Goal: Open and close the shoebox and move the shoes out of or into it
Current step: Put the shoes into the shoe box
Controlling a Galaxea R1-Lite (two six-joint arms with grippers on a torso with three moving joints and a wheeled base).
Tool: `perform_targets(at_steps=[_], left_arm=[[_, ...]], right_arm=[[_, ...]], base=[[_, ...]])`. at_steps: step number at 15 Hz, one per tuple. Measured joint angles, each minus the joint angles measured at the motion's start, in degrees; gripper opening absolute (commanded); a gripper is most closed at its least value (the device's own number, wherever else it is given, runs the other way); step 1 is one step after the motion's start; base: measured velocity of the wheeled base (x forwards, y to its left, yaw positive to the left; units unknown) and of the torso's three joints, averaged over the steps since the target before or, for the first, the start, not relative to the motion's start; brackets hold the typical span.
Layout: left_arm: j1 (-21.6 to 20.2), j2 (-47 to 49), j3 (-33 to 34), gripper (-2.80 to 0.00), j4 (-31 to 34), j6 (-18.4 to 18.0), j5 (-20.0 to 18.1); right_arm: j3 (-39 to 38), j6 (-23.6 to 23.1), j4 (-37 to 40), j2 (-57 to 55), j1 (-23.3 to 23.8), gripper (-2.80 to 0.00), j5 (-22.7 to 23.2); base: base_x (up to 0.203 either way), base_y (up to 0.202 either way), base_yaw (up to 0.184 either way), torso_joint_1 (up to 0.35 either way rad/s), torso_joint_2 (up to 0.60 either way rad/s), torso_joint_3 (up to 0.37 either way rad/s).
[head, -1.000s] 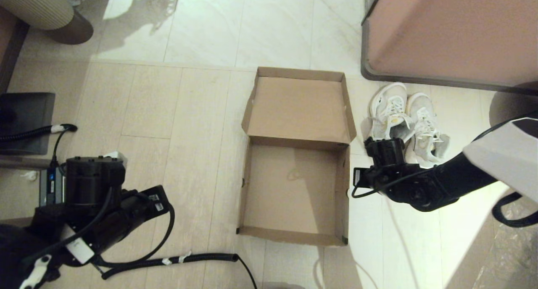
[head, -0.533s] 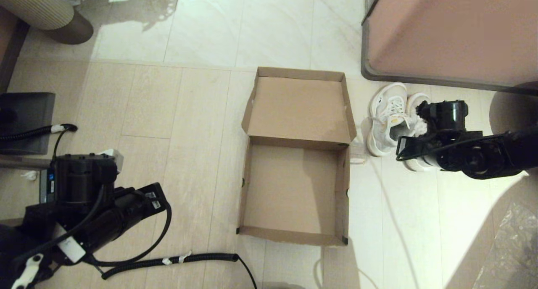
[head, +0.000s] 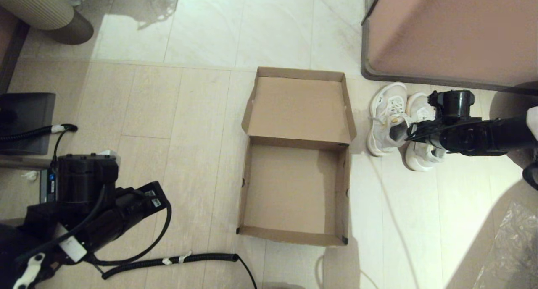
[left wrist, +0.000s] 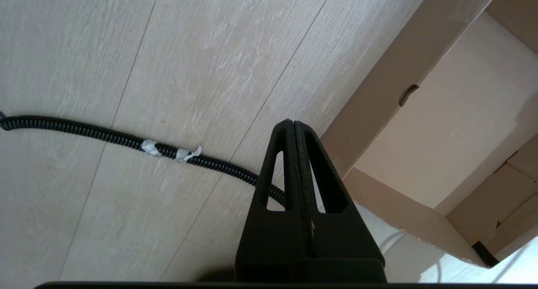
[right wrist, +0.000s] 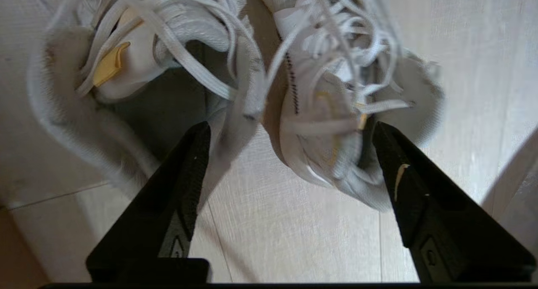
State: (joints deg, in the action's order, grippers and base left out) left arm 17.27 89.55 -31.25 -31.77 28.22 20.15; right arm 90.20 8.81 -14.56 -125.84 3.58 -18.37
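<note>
The brown cardboard shoebox [head: 245, 184] lies open on the floor, empty, with its lid [head: 298, 108] folded back flat on the far side. The two white sneakers [head: 384, 112] stand side by side to its right. My right gripper [head: 414, 131] hangs just above them, open. In the right wrist view its fingertips [right wrist: 197, 137] straddle the touching inner sides of the near-box shoe [right wrist: 138, 49] and the other shoe [right wrist: 332, 125], holding nothing. My left gripper [left wrist: 293, 123] is shut and empty, held high, well to the left of the box.
A large pinkish-brown furniture panel [head: 454, 32] stands just beyond the shoes. A black corrugated cable [head: 168, 261] runs across the floor in front of the box. A dark flat object [head: 25, 121] lies at far left, and crinkled plastic [head: 512, 247] at bottom right.
My right arm has swung from beside the box's right wall away and to the right, over the sneakers. The left arm has barely shifted.
</note>
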Motion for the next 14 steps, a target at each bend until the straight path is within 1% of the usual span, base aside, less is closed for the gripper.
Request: perform_targets(at_steps=[3,6,9,14], left_arm=[[0.0,0.2,-0.3,-2.80,0.0,0.6,0.0],[0.0,0.8,-0.1,-2.80,0.0,3.4,0.3],[0.0,1.0,0.2,-2.80,0.0,3.6,0.4],[-0.2,0.6,0.1,-2.80,0.6,3.2,0.7]], right_arm=[[6.6,-2.1,1.7,-5.3,-0.1,0.00,-0.8],[11.1,-2.8,5.0,-9.1,0.0,0.00,-1.6],[13.2,-3.8,5.5,-10.7,0.2,0.00,-2.6],[15.2,-4.3,5.4,-12.8,1.4,0.00,-2.3]], base=[[0.000,0.000,0.000,0.000,0.00,0.000],[0.000,0.000,0.000,0.000,0.00,0.000],[0.000,0.000,0.000,0.000,0.00,0.000],[0.000,0.000,0.000,0.000,0.00,0.000]])
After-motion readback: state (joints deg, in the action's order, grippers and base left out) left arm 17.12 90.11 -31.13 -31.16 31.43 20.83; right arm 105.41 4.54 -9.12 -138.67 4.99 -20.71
